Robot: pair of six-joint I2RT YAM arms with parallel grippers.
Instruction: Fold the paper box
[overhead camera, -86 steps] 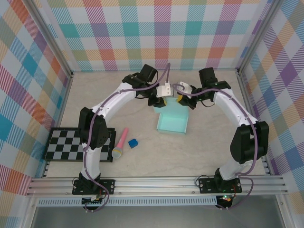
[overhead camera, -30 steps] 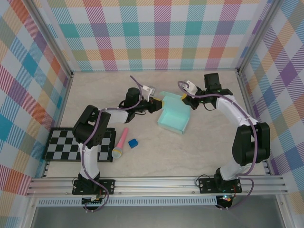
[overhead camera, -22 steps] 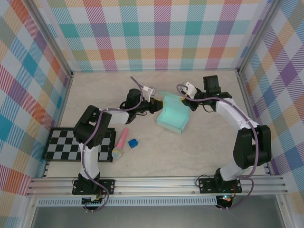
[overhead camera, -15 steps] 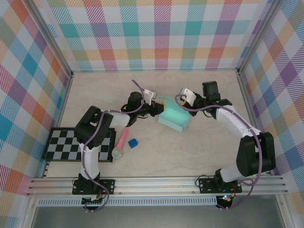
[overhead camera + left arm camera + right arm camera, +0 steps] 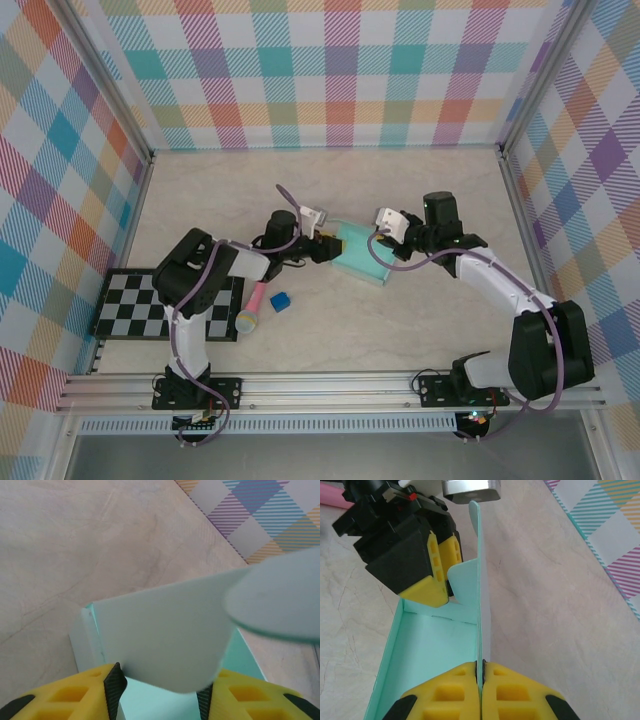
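Observation:
The paper box [image 5: 362,258] is pale mint card, lying open as a shallow tray in the middle of the table. My right gripper [image 5: 480,667] is shut on the near edge of its upright side panel [image 5: 481,570], and comes in from the right [image 5: 385,238]. My left gripper [image 5: 160,682] is at the box's left end [image 5: 325,247]. Its jaws stand apart, and a pale rounded flap [image 5: 165,635] lies face-on just past the pads [image 5: 114,686]. The tray floor [image 5: 430,655] shows between the two grippers.
A pink microphone-shaped toy [image 5: 254,301] and a small dark blue cube [image 5: 280,300] lie left of the box, near a black-and-white checkerboard [image 5: 150,305]. Plaid walls close in the table on three sides, and the arm bases sit on the rail [image 5: 330,385] in front.
Both grippers and the box have shifted toward the near edge. My left gripper's jaws have widened. The right gripper has kept its hold on the side panel.

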